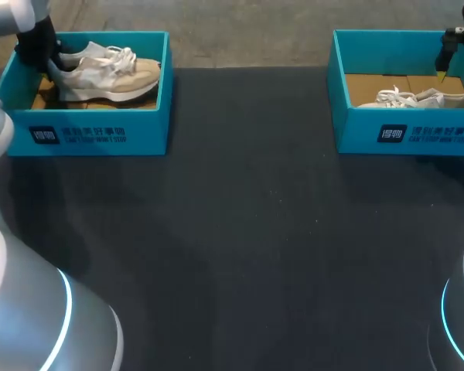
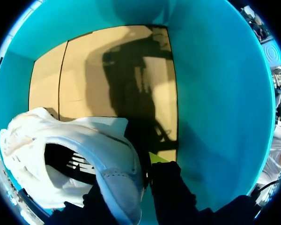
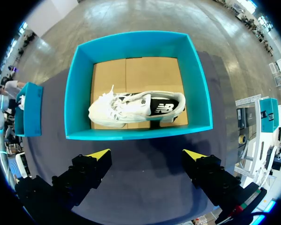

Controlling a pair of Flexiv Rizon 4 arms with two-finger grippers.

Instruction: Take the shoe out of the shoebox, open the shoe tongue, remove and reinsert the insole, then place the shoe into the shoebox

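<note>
A white and beige shoe (image 1: 108, 73) stands upright in the left teal shoebox (image 1: 100, 131). My left gripper (image 1: 42, 50) is down inside that box at the shoe's heel. In the left wrist view the heel collar of the shoe (image 2: 84, 140) stands between the two dark fingers, one inside the shoe and one outside, and the left gripper (image 2: 133, 176) is shut on it. My right gripper (image 1: 442, 73) hangs open above the right shoebox (image 1: 402, 131). The right gripper (image 3: 146, 157) holds nothing. Below it a second white shoe (image 3: 136, 108) lies in its box (image 3: 138, 133).
Both boxes stand at the far edge of the dark table (image 1: 247, 232), one at each side, with bare cloth between and in front of them. The left box's cardboard floor (image 2: 117, 70) and teal wall (image 2: 215, 93) close in around the left gripper.
</note>
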